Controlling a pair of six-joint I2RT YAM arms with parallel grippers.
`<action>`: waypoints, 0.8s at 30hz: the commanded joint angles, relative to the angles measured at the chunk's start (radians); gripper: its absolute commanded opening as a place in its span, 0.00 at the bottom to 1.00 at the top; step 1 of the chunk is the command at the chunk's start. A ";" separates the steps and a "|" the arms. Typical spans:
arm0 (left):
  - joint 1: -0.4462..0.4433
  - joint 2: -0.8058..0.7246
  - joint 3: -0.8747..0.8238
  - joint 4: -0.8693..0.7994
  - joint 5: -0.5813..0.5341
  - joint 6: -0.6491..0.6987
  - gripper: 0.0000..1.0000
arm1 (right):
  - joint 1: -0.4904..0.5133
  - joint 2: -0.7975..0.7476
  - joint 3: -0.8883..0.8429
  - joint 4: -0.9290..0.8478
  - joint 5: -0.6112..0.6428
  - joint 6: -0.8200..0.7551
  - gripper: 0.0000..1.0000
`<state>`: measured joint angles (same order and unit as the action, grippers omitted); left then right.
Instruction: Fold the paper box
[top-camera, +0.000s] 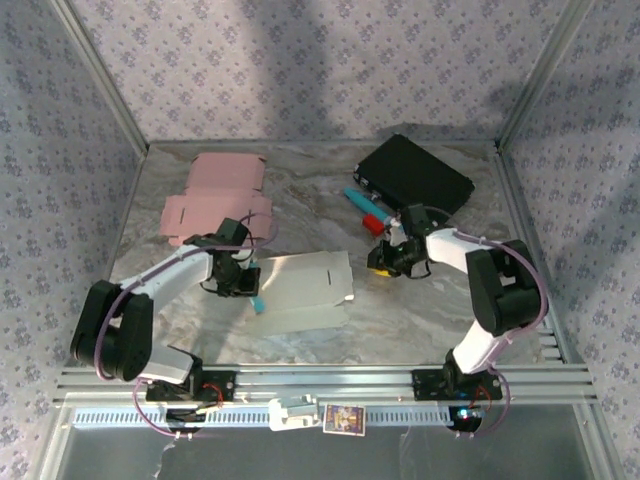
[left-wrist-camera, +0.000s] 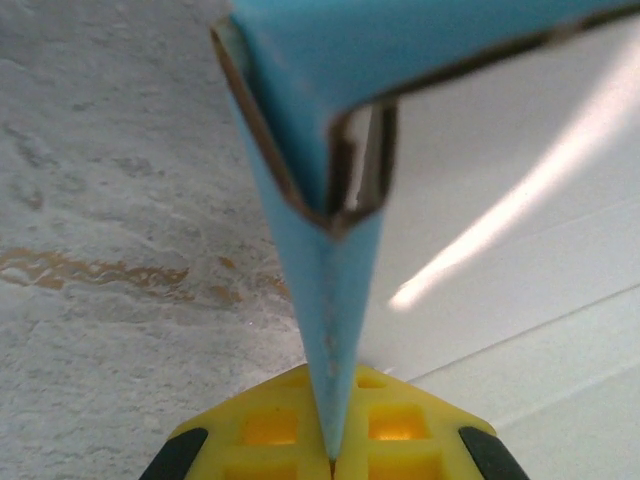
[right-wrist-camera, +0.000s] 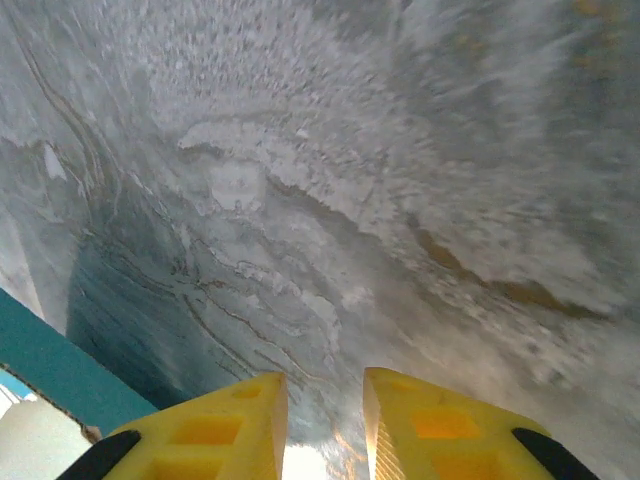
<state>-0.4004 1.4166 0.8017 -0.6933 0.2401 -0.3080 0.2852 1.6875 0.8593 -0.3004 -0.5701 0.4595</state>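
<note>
Paper box (top-camera: 310, 288) centre — flat carton (top-camera: 215, 200) behind-left, case (top-camera: 415, 175) behind-right.

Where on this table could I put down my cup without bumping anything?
Bare marble lies at the back between the pink box and the black box, and along the near edge, this side of the white paper box. It is crowded on the right, where the right pincer sits by the blue and red piece.

Open marble surface (top-camera: 310, 185) runs free between the flat pink cardboard sheet (top-camera: 215, 195) at back left and the black rectangular case (top-camera: 415, 172) at back right. The flat white paper box (top-camera: 305, 290) blocks the centre; a bare lane lies along the near edge.
</note>
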 joint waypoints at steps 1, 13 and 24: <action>0.012 0.017 0.035 0.007 0.008 0.044 0.00 | 0.022 0.046 0.010 0.070 -0.092 -0.044 0.27; 0.020 0.056 0.043 0.009 0.003 0.034 0.00 | 0.063 -0.068 -0.113 0.201 -0.250 0.028 0.27; 0.020 0.050 0.038 0.028 0.007 0.035 0.00 | 0.085 -0.049 -0.094 0.227 -0.275 0.025 0.27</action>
<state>-0.3859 1.4559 0.8295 -0.6788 0.2550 -0.2882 0.3599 1.6421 0.7517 -0.0914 -0.8085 0.4816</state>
